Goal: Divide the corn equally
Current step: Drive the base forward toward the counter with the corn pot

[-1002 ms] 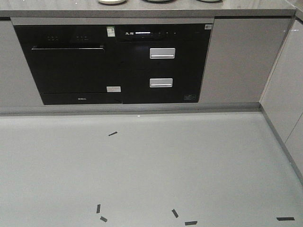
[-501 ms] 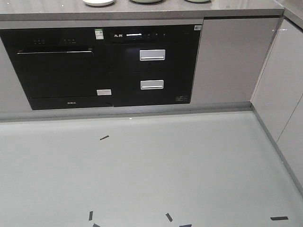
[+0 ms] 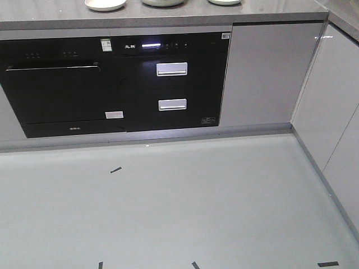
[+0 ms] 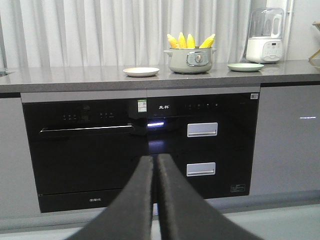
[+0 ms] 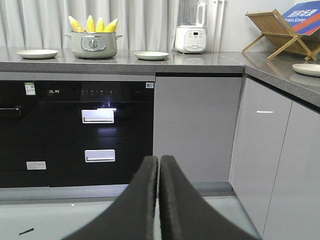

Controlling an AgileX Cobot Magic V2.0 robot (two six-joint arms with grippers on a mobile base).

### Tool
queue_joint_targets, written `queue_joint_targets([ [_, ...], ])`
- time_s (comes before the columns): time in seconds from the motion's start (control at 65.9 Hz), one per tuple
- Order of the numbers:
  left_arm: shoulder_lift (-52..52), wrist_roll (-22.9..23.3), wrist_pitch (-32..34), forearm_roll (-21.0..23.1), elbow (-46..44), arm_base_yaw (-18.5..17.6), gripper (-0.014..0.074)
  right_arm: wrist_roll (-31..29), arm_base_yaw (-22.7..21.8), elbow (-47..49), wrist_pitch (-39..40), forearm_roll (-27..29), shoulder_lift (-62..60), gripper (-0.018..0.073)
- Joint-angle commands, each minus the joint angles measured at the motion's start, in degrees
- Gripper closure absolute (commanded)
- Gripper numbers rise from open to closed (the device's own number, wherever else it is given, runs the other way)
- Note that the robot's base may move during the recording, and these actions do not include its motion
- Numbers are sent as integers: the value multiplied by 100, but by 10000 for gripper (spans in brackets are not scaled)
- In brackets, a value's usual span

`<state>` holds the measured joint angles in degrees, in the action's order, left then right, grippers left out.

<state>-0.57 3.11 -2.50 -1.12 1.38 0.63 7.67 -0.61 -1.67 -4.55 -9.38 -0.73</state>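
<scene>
Closing on counter (image 3: 50, 15): appliance fronts (image 3: 112, 84) seen shifted left and down since a second ago | left gripper (image 4: 154, 161), right gripper (image 5: 158, 161) pressed together, empty | corn (image 4: 190, 41) stood in pot (image 4: 189, 61) ahead, above both, between white plate (image 4: 141, 72), green plate (image 4: 245, 67) | nothing shared yet; approach judged unfinished

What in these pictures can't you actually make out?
- Corn: the wrist views show only the tips; the pot hides the rest.
- Front view: the top edge cuts off the corn entirely and most of the pot.
- Sticker: the print is too small in every view.
- Left gripper, right gripper: only the shut fingers show; the arms lie outside the frame.
</scene>
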Motion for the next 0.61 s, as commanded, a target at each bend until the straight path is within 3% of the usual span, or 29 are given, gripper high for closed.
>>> queue_joint_targets([
  [0.0,-94,47,448,11,72,19,603,21,-41,-59,455,-58,-3,565],
  [0.592,-94,47,448,11,72,19,603,21,-41,-59,455,-58,-3,565],
])
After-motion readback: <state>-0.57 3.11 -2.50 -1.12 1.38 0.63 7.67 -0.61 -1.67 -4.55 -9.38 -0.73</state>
